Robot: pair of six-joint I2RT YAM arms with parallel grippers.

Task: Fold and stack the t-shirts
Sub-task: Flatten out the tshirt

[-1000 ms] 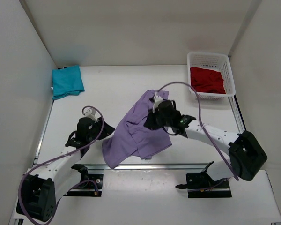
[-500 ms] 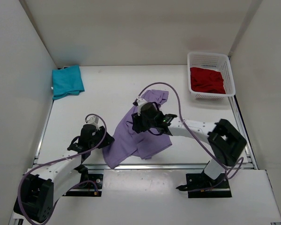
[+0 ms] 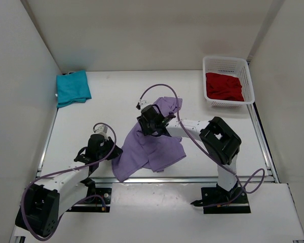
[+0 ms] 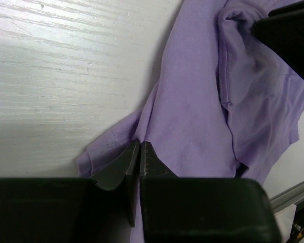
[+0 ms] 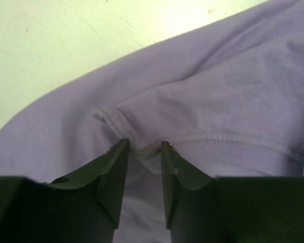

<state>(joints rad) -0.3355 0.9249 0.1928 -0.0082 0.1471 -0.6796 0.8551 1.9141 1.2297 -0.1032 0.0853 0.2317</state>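
The lavender t-shirt lies crumpled in the middle of the table. My left gripper is shut on its lower-left edge; in the left wrist view the fingers pinch thin cloth. My right gripper is at the shirt's upper-left edge. In the right wrist view the jaws stand close together on a bunched seam fold of the cloth. The teal t-shirt lies folded at the far left. The red t-shirt lies crumpled at the far right.
The red shirt sits inside a white lattice basket at the far right corner. White walls close in the table at the left, back and right. A metal rail runs along the near edge.
My right gripper has moved left across the lavender shirt to its upper-left edge. My left gripper is still at the shirt's lower-left edge.
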